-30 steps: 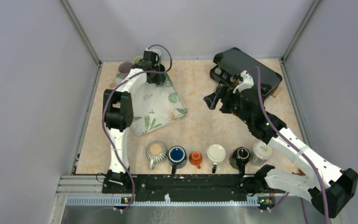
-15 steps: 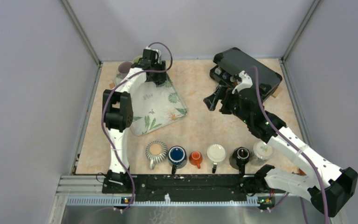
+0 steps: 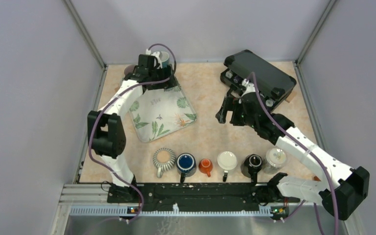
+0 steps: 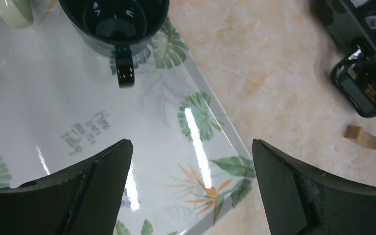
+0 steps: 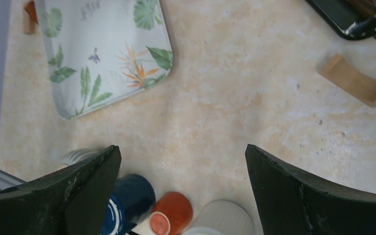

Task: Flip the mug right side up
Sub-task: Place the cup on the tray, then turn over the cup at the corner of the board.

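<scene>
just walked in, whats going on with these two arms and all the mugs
The left hand hangs open above the leaf-print tray, holding nothing. Just beyond it a dark mug stands on the tray mouth up, so it is already right side up. The right hand is open too, over the bare table, touching nothing. A row of cups sits along the near edge.

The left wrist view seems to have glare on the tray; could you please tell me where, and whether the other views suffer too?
Left wrist view: white glare streaks run across the tray, with small highlights inside the dark mug. Right wrist view: the same tray shows no glare; lighting is even. Top external view: evenly lit, only faint shadows.
</scene>
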Robot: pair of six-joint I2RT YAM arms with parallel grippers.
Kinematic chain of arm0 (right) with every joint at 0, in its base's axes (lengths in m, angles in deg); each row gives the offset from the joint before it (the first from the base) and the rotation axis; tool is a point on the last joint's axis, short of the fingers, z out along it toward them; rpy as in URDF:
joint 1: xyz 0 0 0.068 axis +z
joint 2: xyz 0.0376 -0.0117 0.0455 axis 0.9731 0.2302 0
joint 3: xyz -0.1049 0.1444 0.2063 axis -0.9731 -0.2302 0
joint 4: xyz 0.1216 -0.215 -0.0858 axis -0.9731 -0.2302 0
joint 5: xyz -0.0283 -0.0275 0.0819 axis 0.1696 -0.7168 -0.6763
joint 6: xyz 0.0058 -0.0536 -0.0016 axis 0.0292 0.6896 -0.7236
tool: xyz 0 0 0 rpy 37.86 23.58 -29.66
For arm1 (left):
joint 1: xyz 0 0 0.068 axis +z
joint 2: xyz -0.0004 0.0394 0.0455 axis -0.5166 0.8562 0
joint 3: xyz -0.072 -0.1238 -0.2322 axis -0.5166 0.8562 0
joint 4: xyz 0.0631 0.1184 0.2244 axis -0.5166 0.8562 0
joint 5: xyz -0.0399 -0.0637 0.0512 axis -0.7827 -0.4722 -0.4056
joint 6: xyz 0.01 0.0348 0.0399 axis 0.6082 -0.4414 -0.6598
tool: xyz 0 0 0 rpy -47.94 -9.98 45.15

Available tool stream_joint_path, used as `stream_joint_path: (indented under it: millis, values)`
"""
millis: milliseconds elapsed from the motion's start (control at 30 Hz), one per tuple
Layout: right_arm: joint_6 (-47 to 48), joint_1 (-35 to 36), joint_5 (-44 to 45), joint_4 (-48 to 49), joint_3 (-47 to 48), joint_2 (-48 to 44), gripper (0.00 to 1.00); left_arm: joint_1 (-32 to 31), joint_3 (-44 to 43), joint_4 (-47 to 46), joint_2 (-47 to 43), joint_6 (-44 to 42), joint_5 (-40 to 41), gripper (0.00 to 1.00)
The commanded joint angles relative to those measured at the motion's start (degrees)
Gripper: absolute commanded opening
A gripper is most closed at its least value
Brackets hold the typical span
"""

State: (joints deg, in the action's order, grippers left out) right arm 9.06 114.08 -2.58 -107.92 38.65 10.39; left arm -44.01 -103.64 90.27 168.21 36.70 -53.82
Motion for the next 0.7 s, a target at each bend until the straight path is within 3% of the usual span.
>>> stream_joint_path:
  millis: [0,367,667]
  values:
    - [0.57,0.67,-0.03,-8.3,2.55,0.53,0.99,-1.07,6.06,-2.2,-8.6,0.92,-4.74,0.98]
    - [-12.06,15.13,8.09,-25.44,3.01,0.42,0.99,-4.5,20.48,-5.09,-22.25,1.03,-10.85,0.98]
    - [-23.54,24.91,10.45,-36.94,5.54,2.88,0.99,-4.89,26.25,-7.27,-28.08,0.67,-14.27,0.98]
